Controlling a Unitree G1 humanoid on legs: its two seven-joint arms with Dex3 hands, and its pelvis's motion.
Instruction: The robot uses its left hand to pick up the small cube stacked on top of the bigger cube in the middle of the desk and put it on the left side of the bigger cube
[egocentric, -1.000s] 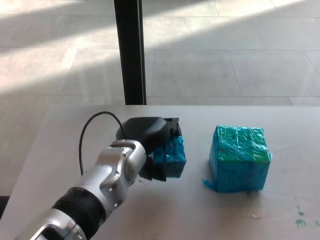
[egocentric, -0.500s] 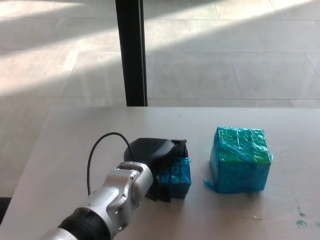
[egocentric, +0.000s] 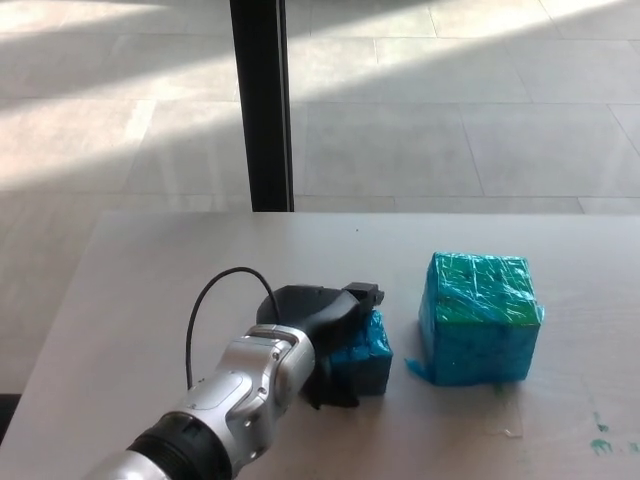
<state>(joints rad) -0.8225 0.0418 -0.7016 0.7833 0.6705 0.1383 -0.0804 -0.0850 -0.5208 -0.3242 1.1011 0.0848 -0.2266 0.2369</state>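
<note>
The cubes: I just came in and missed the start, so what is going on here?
The robot's left hand is letting go of the small cube low at the desk, just left of the bigger cube with a small gap between them. Whether the small cube rests on the desk cannot be told. Nothing sits on the bigger cube. The right hand is not in view.

The left hand (egocentric: 325, 335) covers most of the small cube (egocentric: 368, 355) beside the bigger cube (egocentric: 478, 318). The desk's right edge is cropped.
</note>
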